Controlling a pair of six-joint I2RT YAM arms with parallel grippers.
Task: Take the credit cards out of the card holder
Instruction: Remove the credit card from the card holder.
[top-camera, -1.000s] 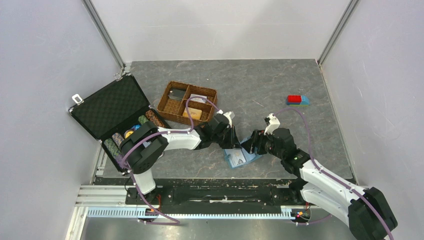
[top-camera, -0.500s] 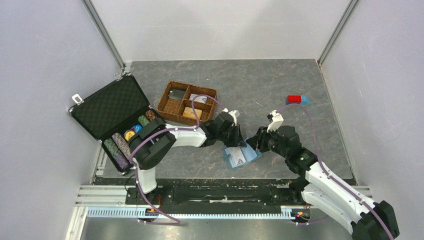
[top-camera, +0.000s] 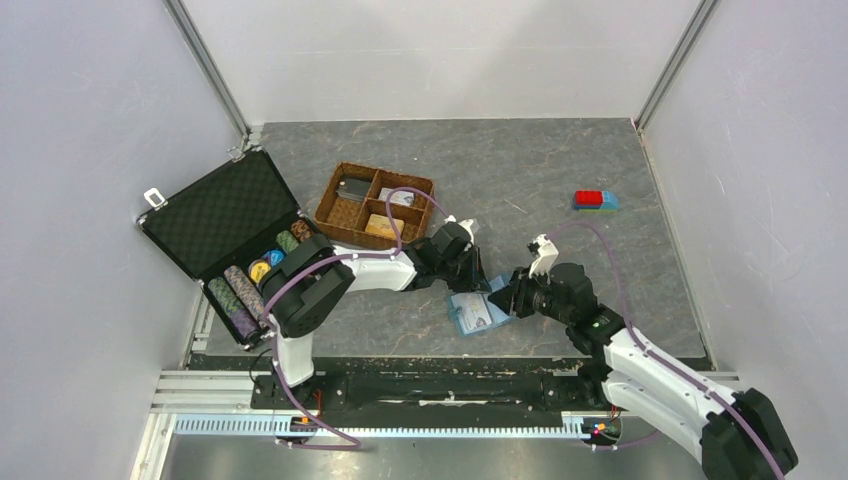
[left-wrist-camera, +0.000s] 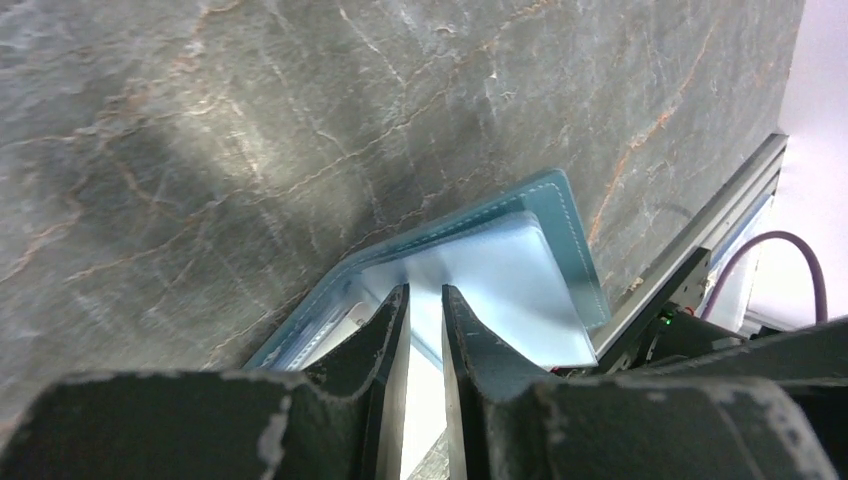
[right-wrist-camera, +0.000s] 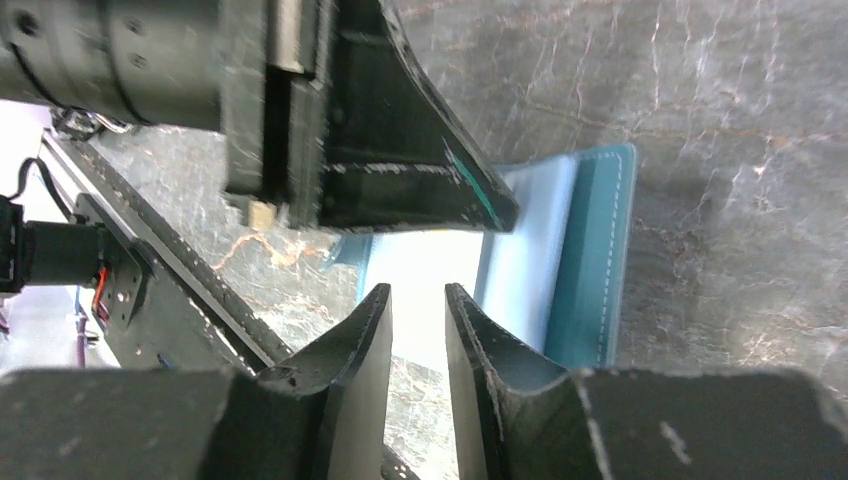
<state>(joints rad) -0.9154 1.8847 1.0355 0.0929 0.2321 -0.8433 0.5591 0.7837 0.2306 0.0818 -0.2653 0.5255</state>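
Note:
The light-blue card holder (top-camera: 478, 313) lies open on the table near the front edge, with its teal cover edge showing in the left wrist view (left-wrist-camera: 560, 235) and the right wrist view (right-wrist-camera: 590, 270). A pale card (top-camera: 481, 320) shows in its near sleeve, and its edge (left-wrist-camera: 335, 325) shows in the left wrist view. No orange card shows in the holder. My left gripper (top-camera: 470, 280) (left-wrist-camera: 425, 292) is over the holder's far edge, its jaws a narrow gap apart and empty. My right gripper (top-camera: 505, 296) (right-wrist-camera: 418, 292) is at the holder's right edge, also narrowly open and empty.
A brown wicker tray (top-camera: 340, 218) stands behind the holder, with a flat orange-tan piece (top-camera: 379, 227) in one compartment. An open black case (top-camera: 222, 212) with poker chips (top-camera: 240, 288) is at the left. A red and blue block (top-camera: 594, 200) is at the far right. The table's front rail (top-camera: 430, 385) is close.
My left gripper has stayed at the holder's far edge. My right gripper has moved slightly left and nearer, and the holder's raised right flap has come down flatter.

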